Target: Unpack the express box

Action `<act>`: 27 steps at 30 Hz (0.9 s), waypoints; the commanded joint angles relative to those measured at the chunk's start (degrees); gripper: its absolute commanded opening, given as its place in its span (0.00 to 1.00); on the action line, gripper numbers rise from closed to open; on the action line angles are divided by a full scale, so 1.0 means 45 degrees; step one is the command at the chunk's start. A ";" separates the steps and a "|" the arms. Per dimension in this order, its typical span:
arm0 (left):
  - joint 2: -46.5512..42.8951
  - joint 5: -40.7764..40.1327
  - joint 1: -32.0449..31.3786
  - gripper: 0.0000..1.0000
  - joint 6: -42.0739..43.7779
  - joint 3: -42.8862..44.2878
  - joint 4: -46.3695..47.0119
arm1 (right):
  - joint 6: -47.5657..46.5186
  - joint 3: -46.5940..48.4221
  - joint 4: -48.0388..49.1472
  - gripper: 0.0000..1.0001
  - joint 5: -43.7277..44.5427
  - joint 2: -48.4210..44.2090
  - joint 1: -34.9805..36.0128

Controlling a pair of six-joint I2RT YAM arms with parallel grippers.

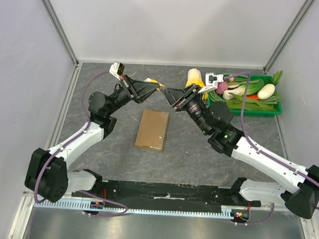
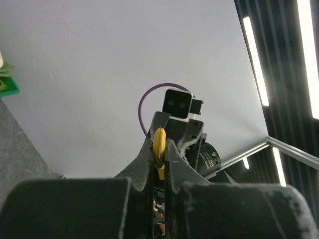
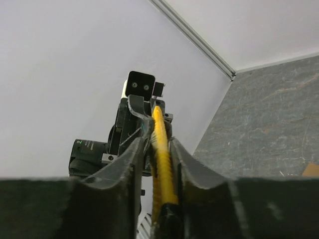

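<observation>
Express box (image 1: 152, 130): flat, plain brown cardboard, lid down, lying mid-counter (image 1: 201, 148) on mottled grey. Above it I log the left tool (image 1: 157, 87) and right tool (image 1: 165, 90) tip to tip, the left clamped on one slim yellow piece (image 3: 160, 149), the right at it too, though I can't tell if it has clamped it.

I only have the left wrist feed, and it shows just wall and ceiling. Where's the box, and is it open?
Observer: The express box lies flat on the table between the two arms, with its lid shut.
Operator: Is the other arm also on the yellow thing in my fingers?
Observer: The left gripper and right gripper meet tip to tip above the table, behind the box. In the right wrist view the yellow tool runs between the right fingers. I can't tell if they have clamped it.
Operator: Anything nearby to mind?
Observer: A green tray of vegetables sits at the far right of the table, beside the right arm.
</observation>
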 commanded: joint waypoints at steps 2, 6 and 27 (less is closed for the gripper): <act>-0.0168 0.0271 -0.0059 0.02 -0.0257 0.0011 0.0648 | 0.0198 0.0338 -0.0058 0.19 0.0198 -0.0217 -0.0010; -0.0051 0.0564 -0.0040 0.22 -0.0219 0.0089 0.0707 | 0.0256 0.0651 -0.1014 0.00 0.0315 -0.0139 -0.0087; 0.0379 0.6599 0.0624 0.75 0.5717 0.3370 -0.5482 | 0.0666 0.1803 -0.5351 0.00 -0.4020 -0.1135 -0.1670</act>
